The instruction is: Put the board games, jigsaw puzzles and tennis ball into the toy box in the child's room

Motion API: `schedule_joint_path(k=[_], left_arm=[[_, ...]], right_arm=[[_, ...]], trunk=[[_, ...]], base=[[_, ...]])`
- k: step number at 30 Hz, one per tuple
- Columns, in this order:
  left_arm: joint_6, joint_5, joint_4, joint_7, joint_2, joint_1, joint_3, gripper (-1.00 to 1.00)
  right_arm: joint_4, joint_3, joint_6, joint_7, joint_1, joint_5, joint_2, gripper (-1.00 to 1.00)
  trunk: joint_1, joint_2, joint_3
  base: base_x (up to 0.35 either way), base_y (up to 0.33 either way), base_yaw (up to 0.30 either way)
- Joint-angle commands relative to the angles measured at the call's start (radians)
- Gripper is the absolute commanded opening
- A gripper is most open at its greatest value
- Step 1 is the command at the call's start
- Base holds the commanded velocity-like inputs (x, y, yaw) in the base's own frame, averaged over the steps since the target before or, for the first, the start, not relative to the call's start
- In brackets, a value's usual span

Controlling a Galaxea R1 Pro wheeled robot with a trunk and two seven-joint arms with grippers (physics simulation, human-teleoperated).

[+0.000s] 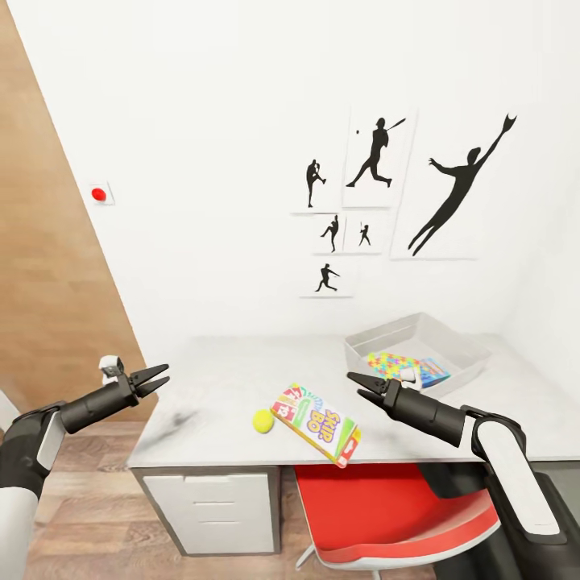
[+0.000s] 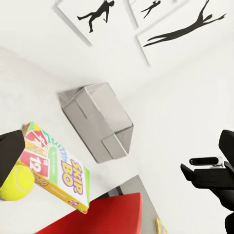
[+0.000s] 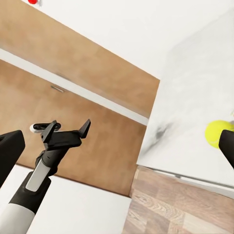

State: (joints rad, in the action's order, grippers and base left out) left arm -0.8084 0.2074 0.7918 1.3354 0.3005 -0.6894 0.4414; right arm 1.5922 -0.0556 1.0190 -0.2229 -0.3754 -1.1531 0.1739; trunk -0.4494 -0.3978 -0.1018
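Head view: both end effectors, left (image 1: 159, 376) and right (image 1: 358, 383), open, empty; Skip-Bo carton (image 1: 316, 422) overhung tabletop (image 1: 217, 379) near edge, probably light, rigid; grip across thin overhanging end.

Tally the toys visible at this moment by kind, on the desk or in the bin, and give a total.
Board games: 2, the Skip-Bo box on the desk and a blue box in the bin.
Jigsaw puzzles: 1 visible, in the bin.
Tennis balls: 1, on the desk beside the Skip-Bo box.
Total: 4 toys.

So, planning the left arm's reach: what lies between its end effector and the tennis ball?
Bare grey-white desk top, judged by the head view, separates the left end effector from the small yellow-green tennis ball.
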Motion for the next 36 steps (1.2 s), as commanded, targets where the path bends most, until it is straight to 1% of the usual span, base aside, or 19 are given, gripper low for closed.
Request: schedule_joint_path(k=[1, 7, 13, 22, 27, 33, 36], left_arm=[[-0.009, 0.002, 0.000, 0.002, 0.000, -0.001, 0.000, 1.00], [-0.009, 0.003, 0.000, 0.002, 0.000, -0.001, 0.000, 1.00], [-0.008, 0.002, 0.000, 0.002, 0.000, -0.001, 0.000, 1.00], [-0.008, 0.003, 0.000, 0.002, 0.000, -0.001, 0.000, 1.00], [-0.010, 0.002, 0.000, 0.002, 0.000, -0.001, 0.001, 1.00], [-0.011, 0.001, 0.000, 0.002, 0.000, -0.001, 0.001, 1.00], [-0.010, 0.001, 0.000, 0.002, 0.001, -0.001, 0.001, 1.00]], right_arm=[[0.000, -0.001, 0.004, -0.010, -0.001, 0.010, 0.000, 1.00], [0.000, -0.001, 0.004, -0.010, -0.001, 0.010, -0.001, 1.00], [0.000, -0.001, 0.004, -0.010, -0.001, 0.010, -0.001, 1.00], [0.000, -0.001, 0.004, -0.010, -0.001, 0.010, -0.001, 1.00], [0.000, -0.002, 0.004, -0.010, -0.001, 0.010, -0.002, 1.00], [0.000, -0.001, 0.004, -0.010, -0.001, 0.010, -0.002, 1.00], [0.000, -0.001, 0.004, -0.010, -0.001, 0.010, -0.002, 1.00]], trunk=[[-0.001, -0.002, -0.002], [-0.001, -0.002, -0.002], [-0.001, -0.002, -0.002], [-0.001, -0.002, -0.002], [-0.001, -0.002, -0.002], [-0.001, -0.002, -0.002], [-0.001, -0.002, -0.002]], base=[[0.000, 0.067, 0.000], [0.000, 0.047, 0.000], [0.000, 0.153, 0.000], [0.000, 0.033, 0.000], [0.000, 0.203, 0.001], [0.000, 0.269, 0.092], [0.000, 0.144, 0.029]])
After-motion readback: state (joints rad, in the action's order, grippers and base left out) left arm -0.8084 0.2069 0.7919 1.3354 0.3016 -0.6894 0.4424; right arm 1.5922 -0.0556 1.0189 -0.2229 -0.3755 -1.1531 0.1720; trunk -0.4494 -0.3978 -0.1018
